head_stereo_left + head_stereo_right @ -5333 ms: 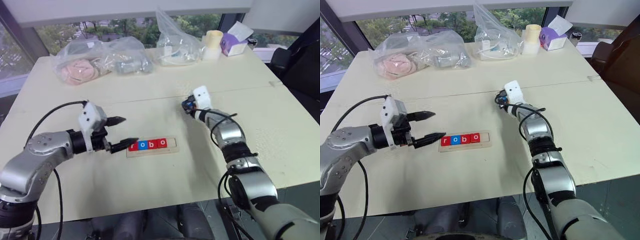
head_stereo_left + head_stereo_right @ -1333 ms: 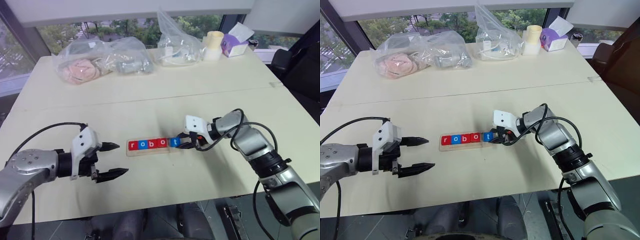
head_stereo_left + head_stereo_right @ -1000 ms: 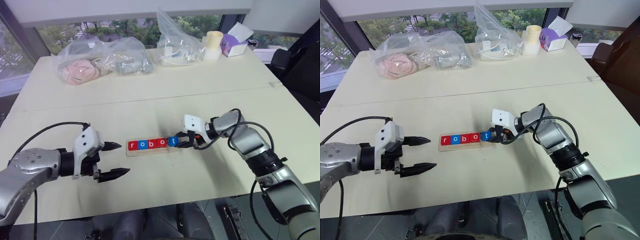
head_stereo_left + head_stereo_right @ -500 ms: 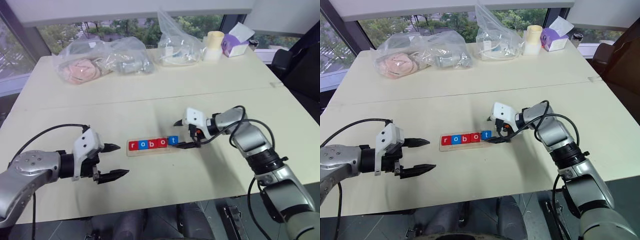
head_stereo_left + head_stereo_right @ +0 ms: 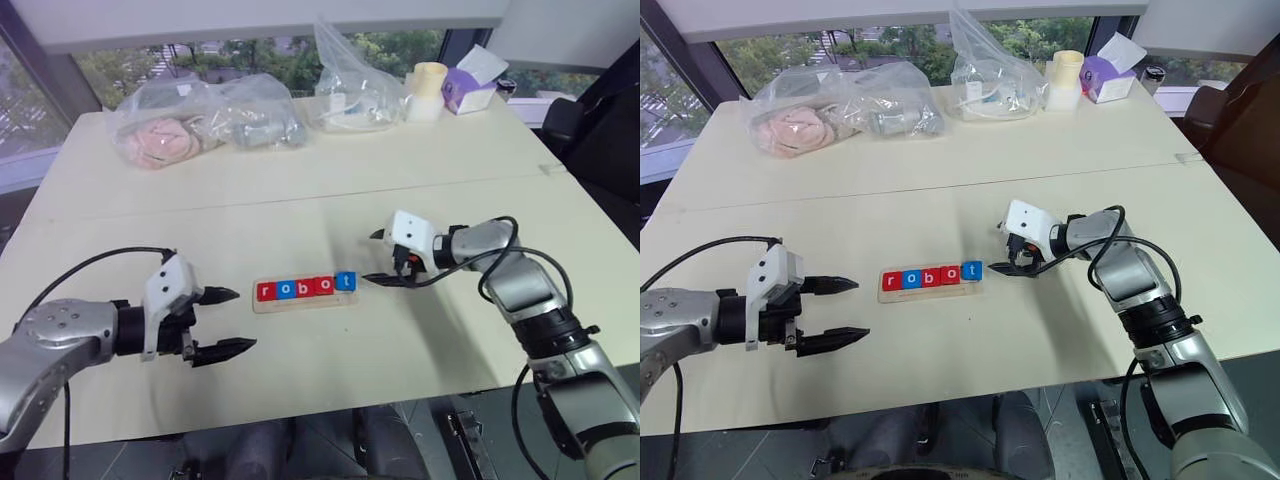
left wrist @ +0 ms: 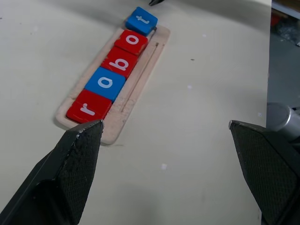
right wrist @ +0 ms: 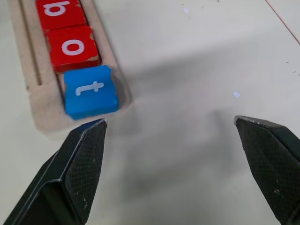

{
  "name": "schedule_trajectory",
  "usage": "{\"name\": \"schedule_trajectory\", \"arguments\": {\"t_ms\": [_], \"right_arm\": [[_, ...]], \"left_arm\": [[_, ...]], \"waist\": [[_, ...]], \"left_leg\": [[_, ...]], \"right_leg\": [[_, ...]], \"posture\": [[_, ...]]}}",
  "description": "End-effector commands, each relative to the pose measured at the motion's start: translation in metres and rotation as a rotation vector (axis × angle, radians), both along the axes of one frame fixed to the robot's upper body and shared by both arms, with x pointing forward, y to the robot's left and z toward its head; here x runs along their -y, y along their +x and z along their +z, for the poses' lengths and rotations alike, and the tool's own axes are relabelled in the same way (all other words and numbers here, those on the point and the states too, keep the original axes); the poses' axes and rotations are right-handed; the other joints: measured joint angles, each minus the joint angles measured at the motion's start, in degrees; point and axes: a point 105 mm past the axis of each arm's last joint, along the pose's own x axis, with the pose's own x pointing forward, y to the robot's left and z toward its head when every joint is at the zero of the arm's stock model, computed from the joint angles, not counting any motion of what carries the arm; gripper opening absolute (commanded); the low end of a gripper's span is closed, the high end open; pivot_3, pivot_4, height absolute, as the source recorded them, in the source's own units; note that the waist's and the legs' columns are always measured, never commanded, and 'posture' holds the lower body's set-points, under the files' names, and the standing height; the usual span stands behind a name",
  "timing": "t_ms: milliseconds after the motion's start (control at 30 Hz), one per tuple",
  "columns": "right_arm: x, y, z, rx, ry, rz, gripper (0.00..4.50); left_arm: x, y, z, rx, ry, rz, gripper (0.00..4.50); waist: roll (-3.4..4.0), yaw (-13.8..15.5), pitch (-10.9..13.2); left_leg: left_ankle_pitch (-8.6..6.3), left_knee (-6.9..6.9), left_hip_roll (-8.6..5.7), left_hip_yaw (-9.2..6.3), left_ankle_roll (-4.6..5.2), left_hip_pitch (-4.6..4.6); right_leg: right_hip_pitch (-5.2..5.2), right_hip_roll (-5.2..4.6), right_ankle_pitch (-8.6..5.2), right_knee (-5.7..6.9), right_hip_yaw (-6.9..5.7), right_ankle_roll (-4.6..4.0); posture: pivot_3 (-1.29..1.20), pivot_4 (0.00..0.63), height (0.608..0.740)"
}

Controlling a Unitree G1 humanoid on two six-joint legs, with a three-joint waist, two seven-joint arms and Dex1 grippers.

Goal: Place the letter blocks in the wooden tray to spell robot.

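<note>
The wooden tray (image 5: 305, 303) lies mid-table with five letter blocks in a row: red r (image 5: 265, 291), blue o (image 5: 285, 290), red b (image 5: 305, 288), red o (image 5: 325, 286) and blue t (image 5: 346, 281). The t block (image 7: 90, 92) sits at the tray's right end, a little askew against the end rim. My right gripper (image 5: 370, 257) is open, just right of the t block and apart from it, holding nothing. Left of the tray and nearer the table's front edge, my left gripper (image 5: 243, 319) is open and empty; the whole row (image 6: 112, 70) lies beyond its fingers.
Two clear plastic bags (image 5: 200, 120) (image 5: 355, 85) with soft items, a cream cup (image 5: 427, 88) and a purple tissue box (image 5: 470, 85) stand along the table's far edge. The table's front edge runs close below both grippers.
My right gripper has opened, let go of the blue t block at the tray's right end, and drawn back to the right. The left gripper has moved a little toward the table's front edge.
</note>
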Motion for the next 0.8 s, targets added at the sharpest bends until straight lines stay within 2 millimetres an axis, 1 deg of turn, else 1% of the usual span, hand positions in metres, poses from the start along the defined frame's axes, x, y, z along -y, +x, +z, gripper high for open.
{"name": "schedule_trajectory", "arguments": {"t_ms": [33, 67, 133, 200, 333, 433, 500, 600, 800], "right_arm": [[-0.007, 0.008, 0.009, 0.057, 0.010, 0.009, 4.43], [-0.008, 0.008, 0.009, 0.056, 0.011, 0.009, 4.43], [-0.018, 0.004, 0.009, 0.041, 0.036, 0.045, 4.43], [-0.023, -0.001, 0.010, 0.033, 0.049, 0.065, 4.43], [-0.015, -0.001, 0.009, 0.041, 0.020, 0.051, 4.43], [-0.005, 0.009, 0.013, 0.074, 0.004, 0.009, 4.43], [-0.003, 0.017, 0.017, 0.100, 0.012, -0.018, 4.43], [-0.010, 0.026, 0.020, 0.121, 0.031, -0.024, 4.43], [-0.029, 0.024, 0.009, 0.096, 0.044, 0.031, 4.43]], "left_arm": [[0.002, 0.001, 0.005, 0.019, -0.005, -0.010, 4.50], [0.002, 0.001, 0.005, 0.019, -0.005, -0.010, 4.50], [0.003, 0.001, 0.005, 0.021, -0.007, -0.006, 4.50], [0.003, 0.001, 0.004, 0.021, -0.010, -0.002, 4.50], [0.003, 0.001, 0.003, 0.021, -0.012, 0.004, 4.50], [0.003, 0.001, 0.002, 0.021, -0.011, 0.009, 4.50], [0.003, 0.001, 0.003, 0.022, -0.012, 0.010, 4.50], [0.003, 0.001, 0.003, 0.023, -0.011, 0.011, 4.50], [0.003, 0.001, 0.002, 0.024, -0.008, 0.012, 4.50]], "waist": [[0.00, -0.01, 0.00], [0.00, -0.01, 0.00], [0.00, -0.01, 0.00], [0.00, -0.08, 0.00], [0.00, -0.03, 0.00], [0.00, -0.01, 0.00], [0.00, -0.02, 0.00], [0.00, -0.15, 0.00], [0.01, -0.17, 0.00]], "left_leg": [[0.00, 0.00, 0.00, 0.00, 0.00, 0.00], [0.00, -0.01, 0.00, 0.01, 0.00, 0.00], [0.00, -0.01, 0.00, 0.01, 0.00, 0.00], [0.00, -0.01, 0.00, 0.00, 0.00, 0.00], [0.00, -0.01, 0.00, -0.01, 0.00, 0.00], [0.00, 0.00, 0.00, 0.00, 0.00, 0.00], [0.00, 0.00, 0.00, 0.00, 0.00, 0.00], [0.00, 0.01, 0.00, 0.01, 0.00, 0.00], [0.00, -0.04, 0.02, 0.00, 0.00, 0.01]], "right_leg": [[0.00, 0.00, 0.00, 0.00, 0.01, 0.00], [0.00, 0.00, 0.00, -0.01, 0.00, 0.00], [0.00, 0.00, 0.00, -0.01, 0.00, 0.00], [0.00, 0.01, 0.00, 0.00, 0.00, 0.00], [0.00, 0.01, 0.00, 0.01, 0.00, 0.00], [0.00, 0.01, 0.00, 0.01, 0.00, 0.00], [0.00, 0.01, 0.00, 0.01, 0.00, 0.00], [0.00, 0.02, 0.01, 0.01, 0.00, 0.00], [-0.01, 0.06, 0.01, 0.01, 0.00, -0.01]], "posture": [[0.00, 0.150, 0.740], [0.00, 0.150, 0.740], [0.00, 0.150, 0.740], [0.00, 0.150, 0.740], [0.00, 0.150, 0.740], [0.00, 0.150, 0.740], [0.00, 0.150, 0.740], [0.00, 0.150, 0.740], [0.00, 0.150, 0.740]]}}
